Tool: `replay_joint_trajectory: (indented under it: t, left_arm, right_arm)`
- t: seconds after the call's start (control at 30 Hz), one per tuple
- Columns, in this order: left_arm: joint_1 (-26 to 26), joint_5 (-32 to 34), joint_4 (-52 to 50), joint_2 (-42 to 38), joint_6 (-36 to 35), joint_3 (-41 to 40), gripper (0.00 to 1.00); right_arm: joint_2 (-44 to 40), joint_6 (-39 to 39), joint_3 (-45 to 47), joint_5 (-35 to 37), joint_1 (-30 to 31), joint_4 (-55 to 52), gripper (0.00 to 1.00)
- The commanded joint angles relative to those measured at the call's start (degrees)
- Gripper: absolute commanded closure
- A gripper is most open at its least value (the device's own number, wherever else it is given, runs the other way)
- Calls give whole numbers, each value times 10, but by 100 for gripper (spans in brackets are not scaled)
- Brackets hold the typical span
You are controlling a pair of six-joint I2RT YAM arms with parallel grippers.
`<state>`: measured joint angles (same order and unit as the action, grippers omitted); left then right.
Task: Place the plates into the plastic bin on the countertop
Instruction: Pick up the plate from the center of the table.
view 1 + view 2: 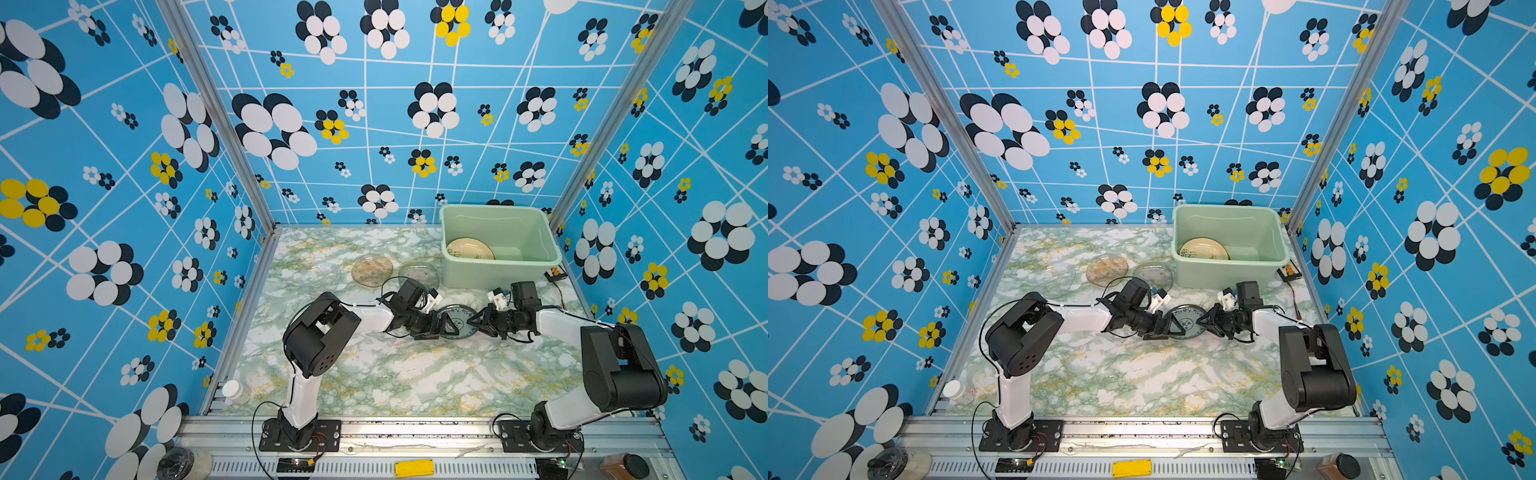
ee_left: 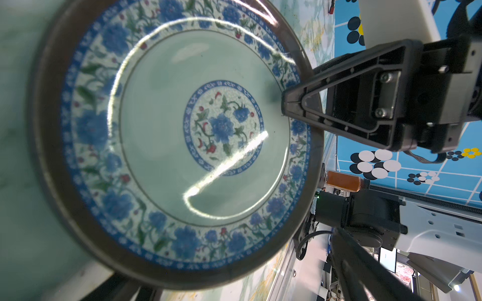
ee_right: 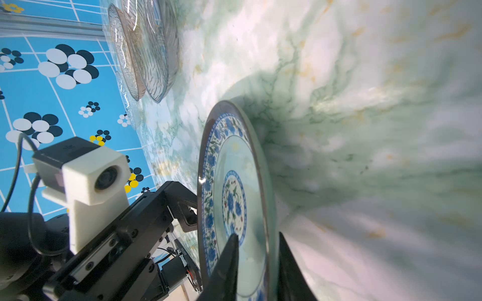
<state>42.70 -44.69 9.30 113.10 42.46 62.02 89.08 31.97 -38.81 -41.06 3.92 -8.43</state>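
Evidently, we judged the plate [image 1: 460, 321] stiff, slick, breakable, best taken by its rim. The right gripper [image 3: 257, 242] straddled that rim, pinch unconfirmed; left gripper [image 1: 445, 328] stood spread.

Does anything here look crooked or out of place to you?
Only the cream plate in the green bin: it seems to lean against the bin's wall rather than lie flat. Nothing looks spilled or broken.
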Motion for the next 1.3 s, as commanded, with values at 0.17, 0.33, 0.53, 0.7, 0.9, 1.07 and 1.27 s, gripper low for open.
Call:
replay_joint_trajectory:
  t: [0.17, 0.33, 0.53, 0.7, 0.9, 1.07, 1.27]
  left_arm:
    - [6, -18, 6, 15, -2, 23, 5]
    - [5, -16, 9, 1, -2, 23, 4]
    - [0, 22, -29, -66, -26, 13, 1]
    - [-21, 56, -41, -132, -48, -31, 1]
    - [-62, 109, -109, -255, -118, -55, 1]
    - [-109, 187, -148, -389, -169, -71, 1]
    - [-164, 228, -147, -506, -211, -96, 1]
  right_arm:
    - [-8, 7, 5, 0, 9, -1, 90]
    - [-35, 5, 4, 18, 9, -38, 97]
    - [-125, 9, -15, 65, 9, -139, 100]
    - [-196, -8, -87, 101, 9, -276, 100]
    - [-224, -23, -225, 150, 8, -420, 100]
    - [-184, -7, -366, 160, 8, -467, 100]
    - [-83, 22, -547, 168, 8, -465, 100]
